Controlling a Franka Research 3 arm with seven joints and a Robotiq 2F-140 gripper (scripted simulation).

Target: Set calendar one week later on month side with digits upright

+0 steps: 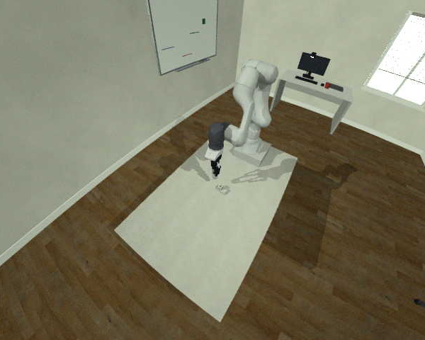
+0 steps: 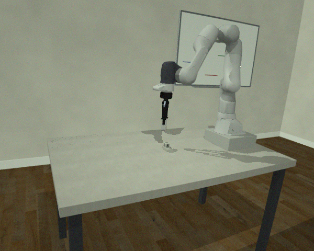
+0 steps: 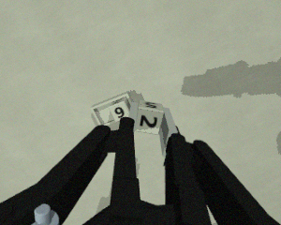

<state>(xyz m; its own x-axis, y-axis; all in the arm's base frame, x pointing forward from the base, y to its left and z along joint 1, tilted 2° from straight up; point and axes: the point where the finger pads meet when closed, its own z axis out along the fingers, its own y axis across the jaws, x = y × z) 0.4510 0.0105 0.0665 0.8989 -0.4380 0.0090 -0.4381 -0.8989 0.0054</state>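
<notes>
The gripper (image 3: pixel 150 133) was clamped on one cube (image 3: pixel 150 119), showing a 2, held above the tray (image 3: pixel 102 112); the other cube (image 3: pixel 118 112) sat below. Placing and letting go remained.

In the wrist view, a black "2" is showing sideways on the face of the white cube (image 3: pixel 150 121) that the gripper (image 3: pixel 149 133) is holding clamped between its fingertips. Just behind it and to the left, a black "9" is showing on the second cube (image 3: pixel 118 112), which is sitting in the tray (image 3: pixel 99 110) (the digit could equally be a 6 seen the other way up). From the exterior view, a dark digit is facing the camera on the cube in the tray (image 2: pixel 166 146), possibly an 8, though it is too small to be sure. The month's name is not appearing legibly anywhere.
</notes>
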